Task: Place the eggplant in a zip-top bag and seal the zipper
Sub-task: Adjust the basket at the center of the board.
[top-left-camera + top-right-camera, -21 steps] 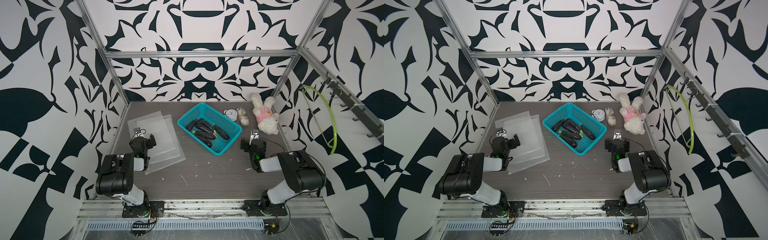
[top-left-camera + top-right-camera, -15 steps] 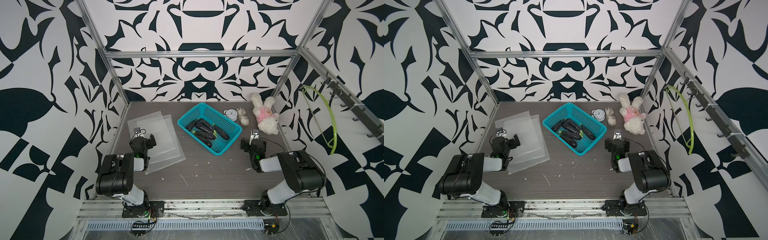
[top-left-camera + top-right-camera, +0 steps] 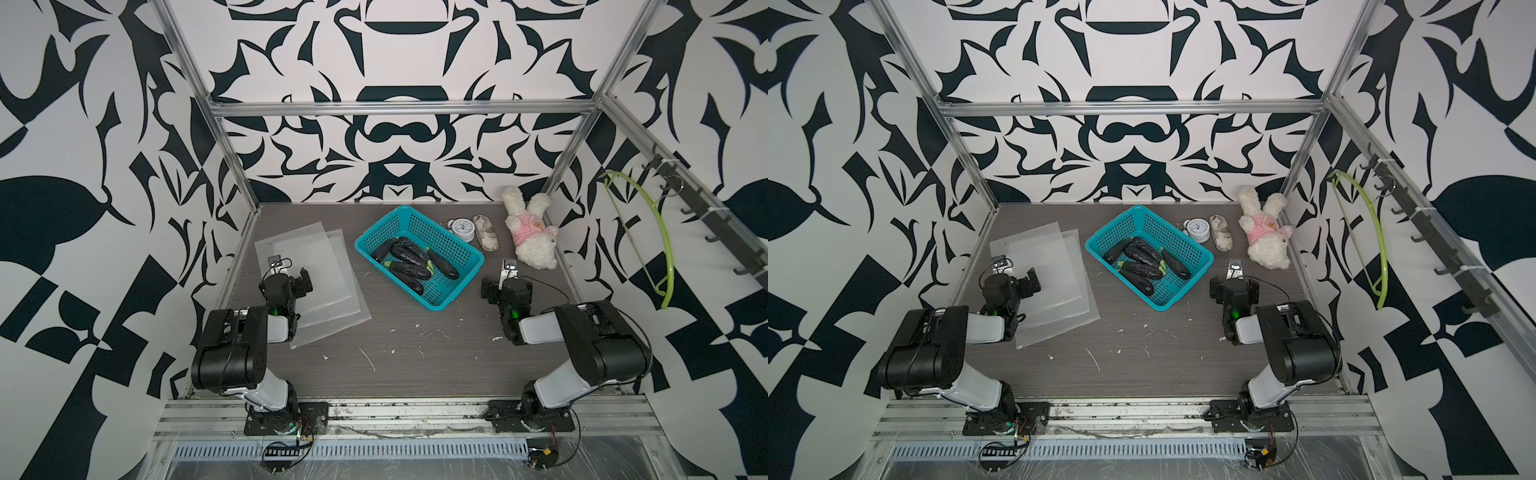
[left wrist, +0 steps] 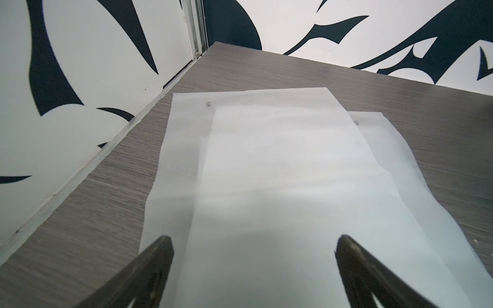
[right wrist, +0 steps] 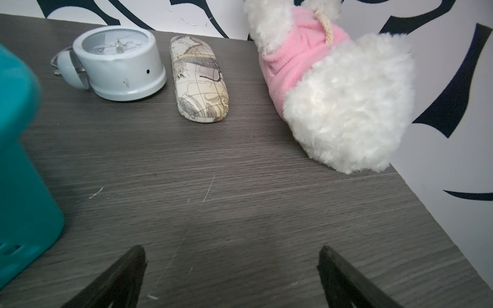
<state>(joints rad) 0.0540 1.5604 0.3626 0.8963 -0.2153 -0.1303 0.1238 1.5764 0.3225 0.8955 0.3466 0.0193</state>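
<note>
1. Both top views match the earlier ones: the left gripper (image 3: 289, 277) and right gripper (image 3: 507, 284) sit low at the same spots near opposite sides of the table (image 3: 436, 353), and nothing on it has shifted.
2. The eggplants (image 3: 409, 270) lie together in the teal basket (image 3: 379, 225) toward the back middle of the table, well apart from both grippers. None is in a bag.
3. The zip-top bags (image 3: 328, 270) lie flat in an overlapping stack on the left side, near the basket but not touching it. The left gripper is low over the stack's near part.
4. Left wrist view adds what the top views cannot settle: the left jaws stand spread wide, gripping nothing, over the frosted bags. A small punched hole (image 4: 208, 104) shows near a bag's far edge. Whether any zipper is open cannot be told.
5. Right wrist view shows the right jaws equally wide and empty over bare table. Ahead lie an alarm clock (image 5: 120, 61), a glasses case (image 5: 200, 80) and a plush toy (image 5: 333, 93) in pink, with a blurred corner of the basket at the side.
6. Only the top views show the eggplants; neither wrist view catches them.
</note>
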